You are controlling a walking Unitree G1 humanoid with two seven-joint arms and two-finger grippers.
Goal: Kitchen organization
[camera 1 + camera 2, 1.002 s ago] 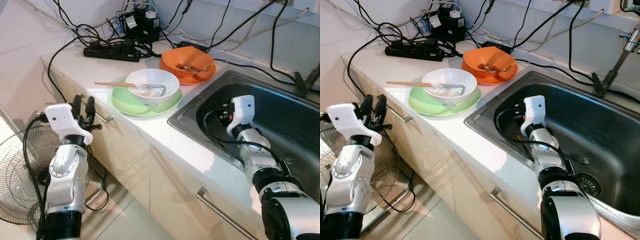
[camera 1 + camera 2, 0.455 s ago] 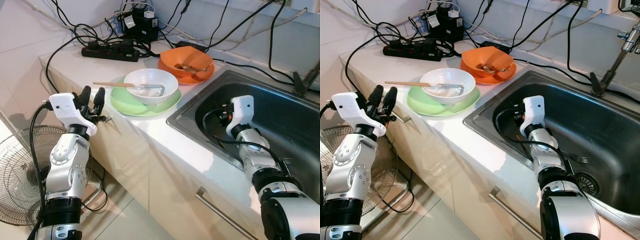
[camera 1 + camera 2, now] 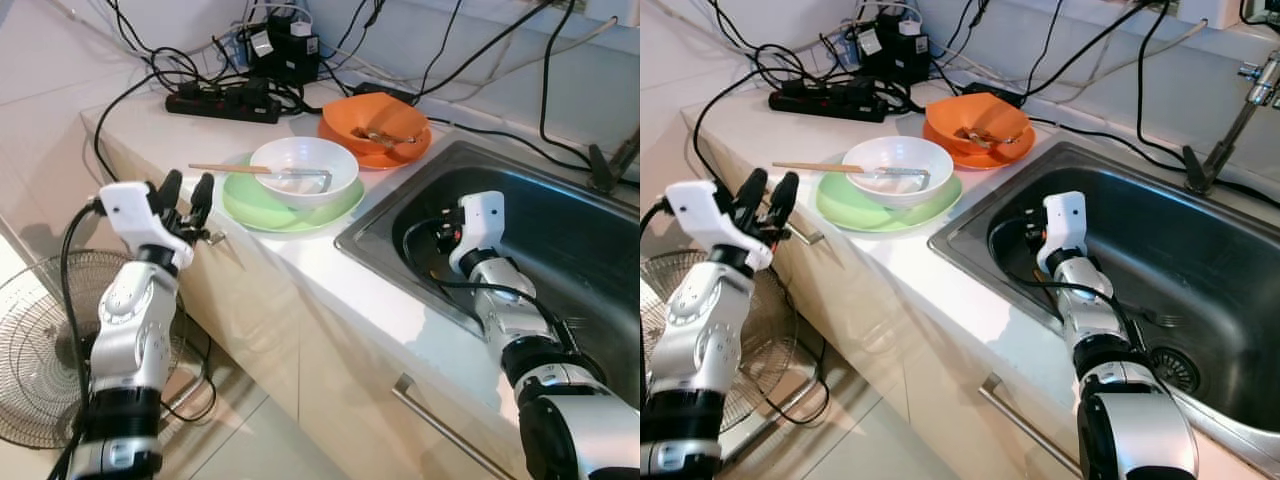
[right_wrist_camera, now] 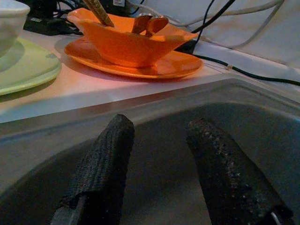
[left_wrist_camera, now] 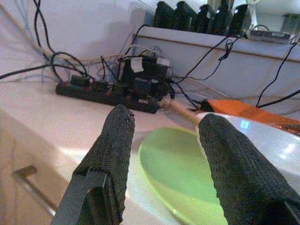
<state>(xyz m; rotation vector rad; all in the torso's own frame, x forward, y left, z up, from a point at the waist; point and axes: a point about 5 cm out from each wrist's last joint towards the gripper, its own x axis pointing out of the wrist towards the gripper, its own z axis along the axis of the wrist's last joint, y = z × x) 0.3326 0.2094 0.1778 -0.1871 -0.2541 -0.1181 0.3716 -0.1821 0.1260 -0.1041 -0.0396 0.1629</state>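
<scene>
A white bowl [image 3: 303, 170] with a metal utensil in it sits on a green plate [image 3: 292, 205] on the white counter, the utensil's wooden handle [image 3: 228, 169] resting across its rim. Behind it an orange bowl [image 3: 372, 120] holding spoons stands on an orange plate [image 3: 412, 148]. My left gripper [image 3: 186, 189] is open at the counter's front edge, just left of the green plate [image 5: 176, 166] and empty. My right gripper [image 4: 161, 140] is open and empty inside the steel sink [image 3: 560, 225], low by its left wall, fingers aimed toward the orange bowl [image 4: 126, 40].
A black power strip [image 3: 222, 103] and tangled cables lie at the back of the counter. A faucet base [image 3: 1205, 165] stands behind the sink. A floor fan [image 3: 40, 350] stands below left of the counter. Cabinet handles [image 3: 440, 425] stick out from the drawer fronts.
My left gripper shifted and turned slightly at the counter's edge next to the green plate. The right gripper stayed in the sink. The camera view stayed almost the same.
</scene>
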